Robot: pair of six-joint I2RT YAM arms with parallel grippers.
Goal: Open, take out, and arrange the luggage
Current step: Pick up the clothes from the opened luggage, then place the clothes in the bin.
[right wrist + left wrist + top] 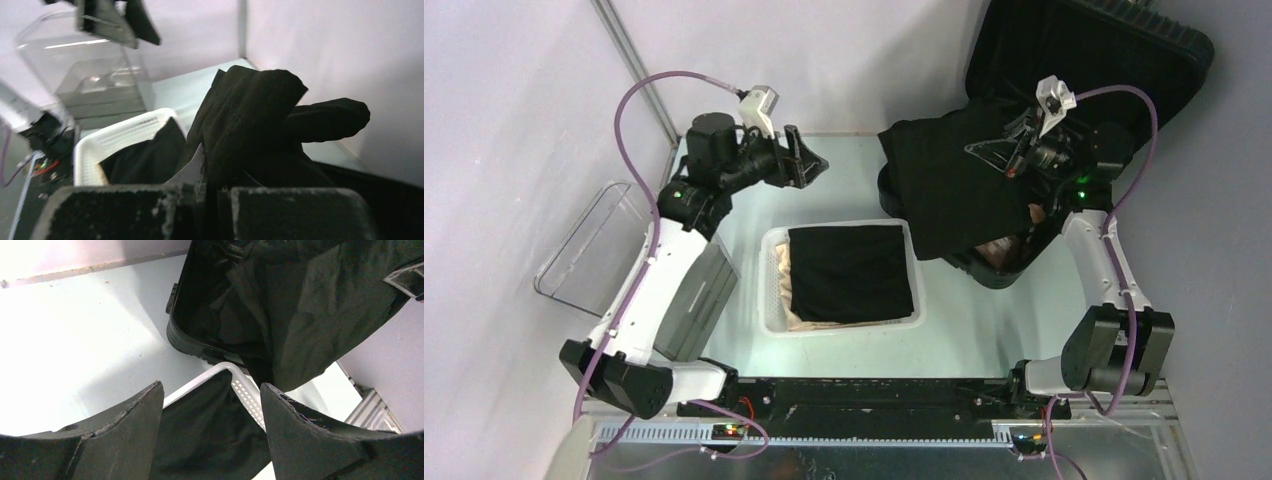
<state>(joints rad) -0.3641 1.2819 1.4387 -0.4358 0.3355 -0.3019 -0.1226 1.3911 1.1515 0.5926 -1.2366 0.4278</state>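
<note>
Right wrist view: my right gripper (207,197) was clenched on a fold of the black garment (250,115), with cloth bunched between the pads.
Basket (774,300): nearest my bases, with one folded black piece (849,270) lying inside.
Left gripper (809,160): released, jaws wide, over the table (844,190), holding nothing.
Held garment: soft, light and limp; it draped from my pinch and seemed likely to drag or snag.
Luggage (1114,50): far right corner, lid standing open; stiff ribbed shell, probably heavy, best taken by the rim or lid edge.

Top view high, looking down on table (854,170), wrist views close, both sharing white basket (247,392)
</note>
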